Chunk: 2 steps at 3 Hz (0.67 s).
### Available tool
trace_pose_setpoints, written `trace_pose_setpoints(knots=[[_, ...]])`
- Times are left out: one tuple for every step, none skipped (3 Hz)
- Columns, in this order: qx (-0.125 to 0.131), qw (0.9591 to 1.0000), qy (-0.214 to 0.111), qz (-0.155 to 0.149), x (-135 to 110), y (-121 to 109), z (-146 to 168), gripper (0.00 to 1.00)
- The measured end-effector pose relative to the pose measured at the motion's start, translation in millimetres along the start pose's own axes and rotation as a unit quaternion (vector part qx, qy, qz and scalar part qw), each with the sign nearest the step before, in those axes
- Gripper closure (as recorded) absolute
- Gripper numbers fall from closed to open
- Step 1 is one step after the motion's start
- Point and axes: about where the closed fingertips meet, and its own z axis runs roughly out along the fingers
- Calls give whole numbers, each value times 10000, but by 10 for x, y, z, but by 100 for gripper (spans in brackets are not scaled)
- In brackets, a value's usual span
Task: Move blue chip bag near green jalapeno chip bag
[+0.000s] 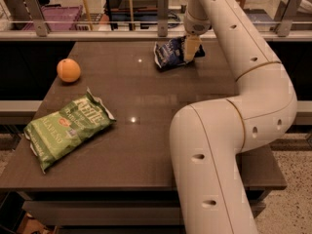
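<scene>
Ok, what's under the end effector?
The crumpled navy foil chip bag, lying on the dark tabletop. The end effector covers its right edge, so contact there is hidden.

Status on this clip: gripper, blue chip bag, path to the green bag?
Gripper down at blue chip bag's right edge, far side of table. Green jalapeno chip bag near left, well apart. Orange at left edge, beside the path.

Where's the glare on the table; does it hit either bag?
Camera view: two small highlights on the table, one between the bags, one near the blue chip bag; neither touches it or the green jalapeno chip bag. The gripper is at the blue bag's right edge.
</scene>
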Motion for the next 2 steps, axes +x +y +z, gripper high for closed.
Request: trace_pose_setpoints(knots=[[32, 10000, -17, -5, -17, -23, 48, 65], [50, 10000, -29, -8, -29, -37, 88, 87]])
